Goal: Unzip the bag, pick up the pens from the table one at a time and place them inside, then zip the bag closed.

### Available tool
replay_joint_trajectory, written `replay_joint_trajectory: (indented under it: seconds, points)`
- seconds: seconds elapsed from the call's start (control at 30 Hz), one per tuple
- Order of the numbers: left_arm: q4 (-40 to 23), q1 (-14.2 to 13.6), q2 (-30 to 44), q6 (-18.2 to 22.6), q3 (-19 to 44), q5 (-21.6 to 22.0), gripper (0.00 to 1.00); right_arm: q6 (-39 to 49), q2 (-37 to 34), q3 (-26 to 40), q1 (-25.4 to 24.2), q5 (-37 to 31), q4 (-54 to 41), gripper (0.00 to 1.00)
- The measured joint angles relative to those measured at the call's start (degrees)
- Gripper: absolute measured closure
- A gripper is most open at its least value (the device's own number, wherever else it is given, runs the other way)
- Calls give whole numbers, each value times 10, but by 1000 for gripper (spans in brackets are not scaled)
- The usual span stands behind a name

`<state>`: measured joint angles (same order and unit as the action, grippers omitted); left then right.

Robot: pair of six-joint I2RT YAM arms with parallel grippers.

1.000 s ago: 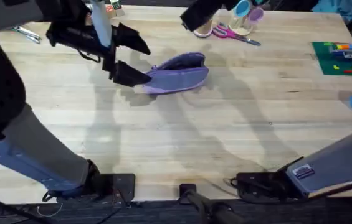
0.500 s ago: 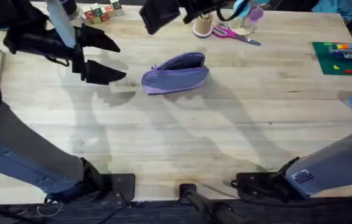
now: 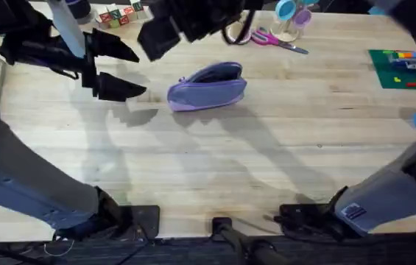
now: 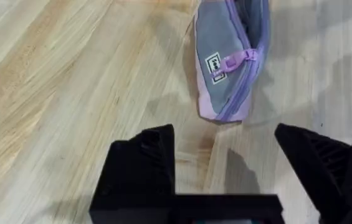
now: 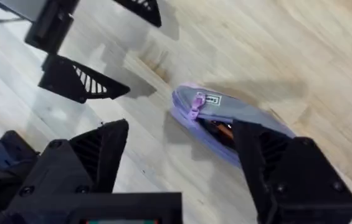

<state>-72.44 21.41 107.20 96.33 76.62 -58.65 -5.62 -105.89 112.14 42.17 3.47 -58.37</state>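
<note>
the soft lavender-purple fabric pencil pouch (image 3: 208,86) lies on the pale plank wooden table (image 3: 266,162), toward the far middle, its zipper partly open with the pink pull (image 4: 233,61) near one end. through the gap, in the right wrist view, something orange (image 5: 224,129) shows inside. the left gripper (image 3: 123,68) hangs just off the pouch's left end, black fingers spread wide, nothing between them. the right gripper (image 3: 167,29) hovers above and behind the pouch, fingers also well apart and empty. pink-handled scissors (image 3: 274,40) lie at the far edge.
</note>
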Motion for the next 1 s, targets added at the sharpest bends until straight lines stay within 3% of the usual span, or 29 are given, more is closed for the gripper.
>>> replay_joint_trajectory:
  seconds: [0.43,1.0]
  points:
    - [-4,0,0,6,0,0,6,-59,-77,0,26,-86,-2,6]
    - [-4,0,0,8,0,0,5,-118,-127,2,26,-102,16,5]
